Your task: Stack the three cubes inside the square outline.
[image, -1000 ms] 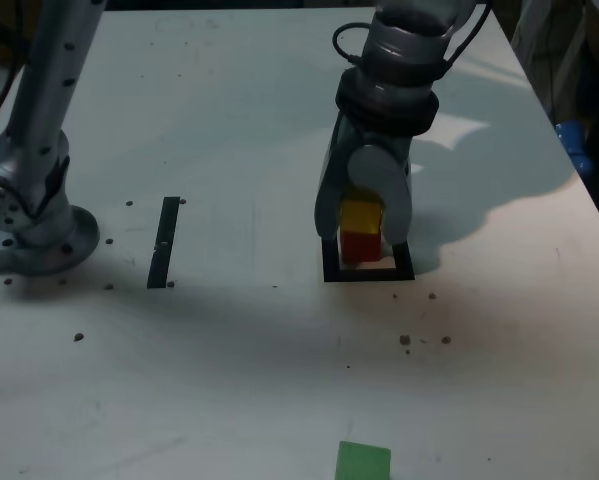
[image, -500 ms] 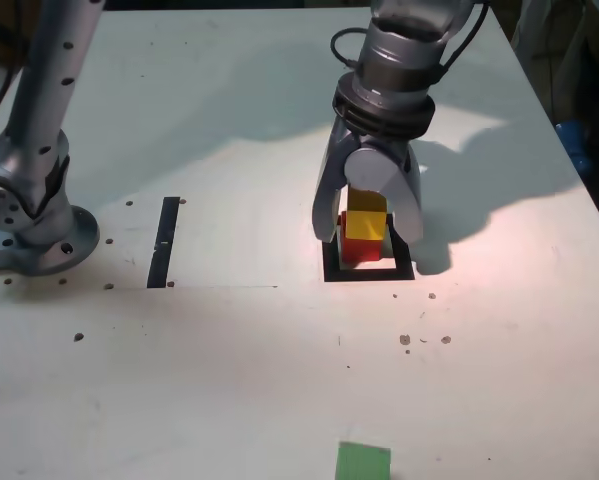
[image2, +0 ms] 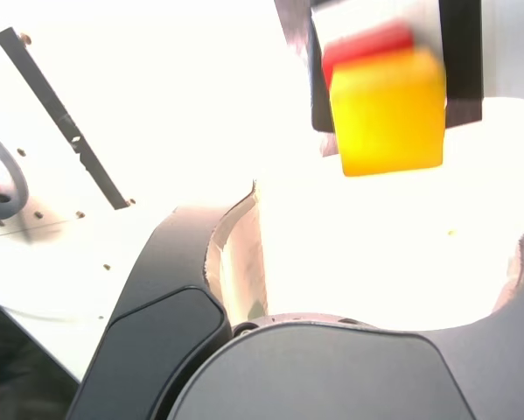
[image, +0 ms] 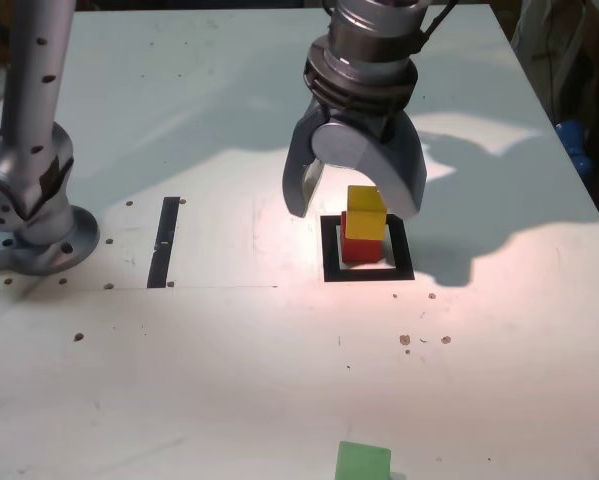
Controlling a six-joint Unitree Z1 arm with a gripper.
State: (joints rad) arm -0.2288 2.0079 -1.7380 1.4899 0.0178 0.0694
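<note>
The yellow cube [image: 366,211] sits on top of the red cube [image: 357,246], and both stand inside the black square outline [image: 328,248]. My gripper [image: 354,200] hangs just above and behind the stack with its jaws spread wide, holding nothing. The wrist view shows the yellow cube [image2: 387,111] over the red cube [image2: 366,45], free of the fingers [image2: 235,262]. The green cube [image: 363,462] lies alone at the table's near edge in the exterior view.
A thin black tape strip [image: 164,241] lies on the white table toward the exterior view's left. The arm's grey base [image: 34,215] stands at the far left. Small dark specks dot the surface near the outline.
The jaws went from shut on the yellow cube to wide open. The gripper rose and drew back, leaving the yellow cube resting on the red one.
</note>
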